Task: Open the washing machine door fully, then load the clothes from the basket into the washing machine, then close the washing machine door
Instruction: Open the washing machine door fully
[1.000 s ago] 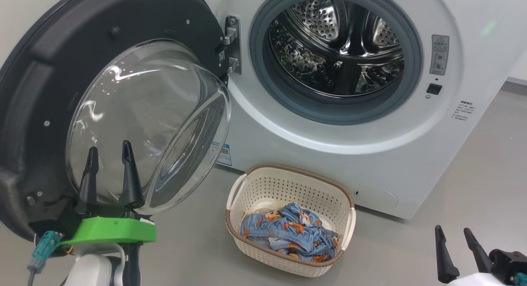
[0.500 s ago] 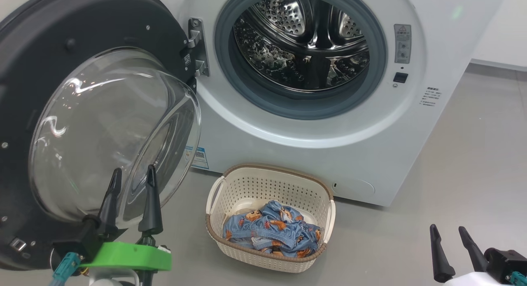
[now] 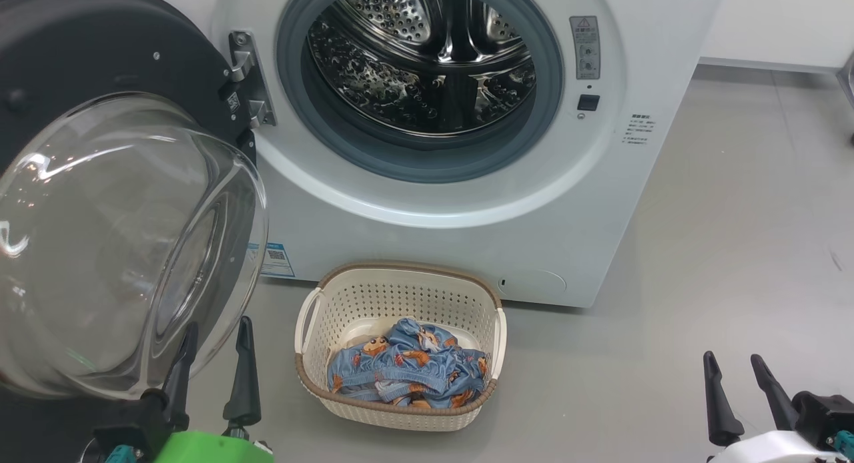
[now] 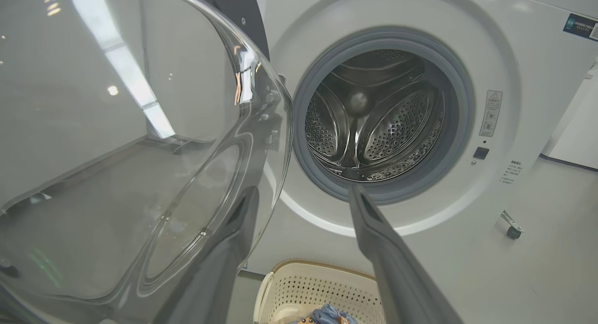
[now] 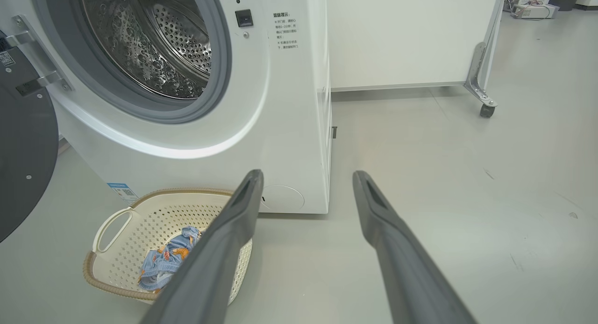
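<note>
Both gape empty, our left gripper (image 3: 219, 324) lower left, right gripper (image 3: 732, 357) lower right, poised, we judge, for blue printed clothes (image 3: 407, 369) in the cream perforated basket (image 3: 400, 269).

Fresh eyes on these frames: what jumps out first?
The door stands open at the head view's left, glass bowl bulging, beside the washer's shiny steel drum. Below, the basket on the floor holds blue printed clothes. The left gripper and right gripper sit open, empty, at the bottom corners.
</note>
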Controlling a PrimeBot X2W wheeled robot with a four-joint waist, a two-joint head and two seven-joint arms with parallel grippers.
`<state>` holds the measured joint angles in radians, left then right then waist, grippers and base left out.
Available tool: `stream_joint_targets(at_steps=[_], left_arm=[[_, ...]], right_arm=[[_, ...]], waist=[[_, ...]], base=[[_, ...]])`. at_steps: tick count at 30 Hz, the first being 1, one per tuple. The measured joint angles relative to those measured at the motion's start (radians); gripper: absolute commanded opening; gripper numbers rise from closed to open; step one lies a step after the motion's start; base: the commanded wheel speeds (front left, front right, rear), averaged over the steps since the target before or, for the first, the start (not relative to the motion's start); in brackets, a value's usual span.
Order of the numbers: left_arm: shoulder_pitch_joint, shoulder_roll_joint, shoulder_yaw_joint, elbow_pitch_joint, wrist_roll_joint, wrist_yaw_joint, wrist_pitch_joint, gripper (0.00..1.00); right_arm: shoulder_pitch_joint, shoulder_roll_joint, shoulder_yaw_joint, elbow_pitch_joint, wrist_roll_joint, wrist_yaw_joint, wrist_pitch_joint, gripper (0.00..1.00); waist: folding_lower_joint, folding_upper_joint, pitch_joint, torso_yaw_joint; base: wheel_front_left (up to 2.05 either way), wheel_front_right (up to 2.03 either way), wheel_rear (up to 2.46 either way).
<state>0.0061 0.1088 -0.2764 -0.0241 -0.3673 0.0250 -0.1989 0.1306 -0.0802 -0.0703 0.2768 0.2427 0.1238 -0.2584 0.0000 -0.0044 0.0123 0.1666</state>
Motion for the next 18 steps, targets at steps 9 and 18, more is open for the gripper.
stream_joint_targets(at_steps=[9, 18], left_arm=[[0.035, 0.001, 0.011, 0.021, -0.001, 0.005, -0.022, 1.0], [0.072, 0.009, 0.013, 0.034, 0.007, 0.005, -0.032, 1.0]], right_arm=[[-0.014, -0.016, -0.001, -0.018, -0.003, 0.0, 0.0, 1.0], [-0.014, -0.021, 0.002, -0.038, -0.005, 0.0, 0.0, 1.0]], waist=[[0.0, 0.0, 0.003, -0.044], [0.0, 0.0, -0.005, -0.056]], base=[[0.0, 0.0, 0.0], [0.0, 0.0, 0.0]])
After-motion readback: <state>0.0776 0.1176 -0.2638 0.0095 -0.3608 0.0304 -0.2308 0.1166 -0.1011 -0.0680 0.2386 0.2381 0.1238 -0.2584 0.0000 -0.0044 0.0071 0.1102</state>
